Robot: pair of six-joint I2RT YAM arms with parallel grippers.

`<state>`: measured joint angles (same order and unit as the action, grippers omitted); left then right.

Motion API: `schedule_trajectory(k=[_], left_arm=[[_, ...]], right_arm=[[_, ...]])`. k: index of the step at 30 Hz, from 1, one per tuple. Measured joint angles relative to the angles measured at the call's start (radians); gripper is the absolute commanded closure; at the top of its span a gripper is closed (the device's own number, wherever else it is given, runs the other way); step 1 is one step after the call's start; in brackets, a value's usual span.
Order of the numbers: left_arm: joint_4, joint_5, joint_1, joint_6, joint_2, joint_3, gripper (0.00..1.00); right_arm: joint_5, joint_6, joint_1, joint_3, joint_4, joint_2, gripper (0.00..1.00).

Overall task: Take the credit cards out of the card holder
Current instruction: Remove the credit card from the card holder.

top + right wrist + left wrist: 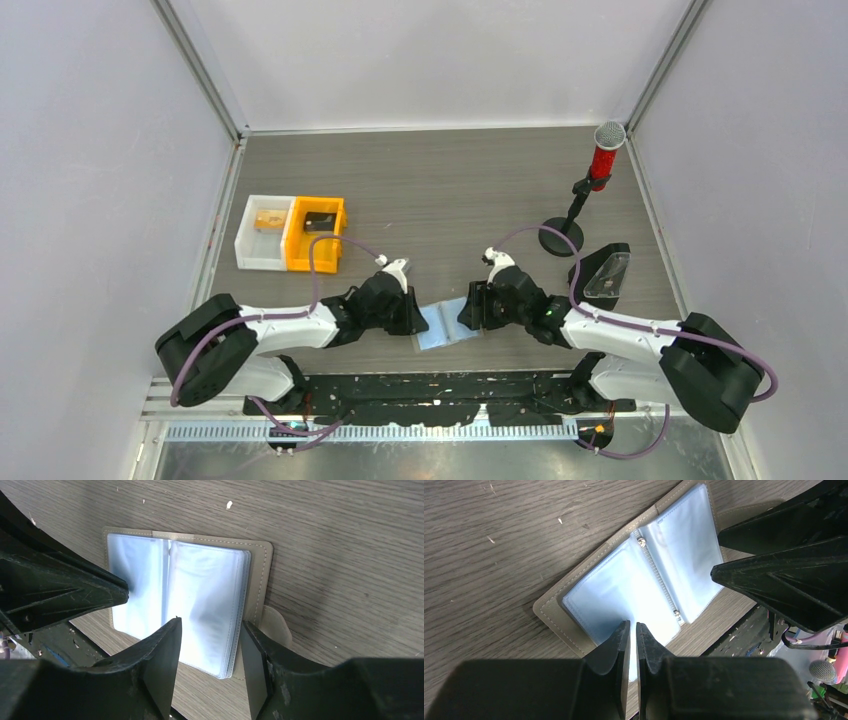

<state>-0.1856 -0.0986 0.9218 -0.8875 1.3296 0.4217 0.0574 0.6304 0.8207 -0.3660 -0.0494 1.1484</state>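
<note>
left wrist: open grey-rimmed card holder [551, 614], glossy; left gripper [633, 626] closed, right gripper [210, 624] spread.

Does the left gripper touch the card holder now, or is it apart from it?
Touching. In the left wrist view, the left gripper has its jaws nearly shut, pinching the near edge of a clear sleeve of the card holder.

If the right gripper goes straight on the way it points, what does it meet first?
Probably the holder, at its right-hand stack of clear sleeves. That stack lies straight ahead between the open fingers of the right gripper. How far off it is, the picture does not show.
</note>
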Motion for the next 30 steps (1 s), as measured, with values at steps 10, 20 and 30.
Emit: schedule_trajectory(k=[10, 20, 30], left_arm=[[-0.016, -0.001, 0.0, 0.0, 0.011, 0.0, 0.88], [-0.024, -0.001, 0.0, 0.0, 0.013, -0.004, 0.88], [-0.024, -0.001, 0.0, 0.0, 0.013, -0.005, 0.88]], right_arm=[[0.023, 0.0, 0.0, 0.0, -0.002, -0.034, 0.52], [0.066, 0.001, 0.0, 0.0, -0.003, -0.043, 0.56], [0.151, 0.004, 0.0, 0.0, -0.04, -0.043, 0.55]])
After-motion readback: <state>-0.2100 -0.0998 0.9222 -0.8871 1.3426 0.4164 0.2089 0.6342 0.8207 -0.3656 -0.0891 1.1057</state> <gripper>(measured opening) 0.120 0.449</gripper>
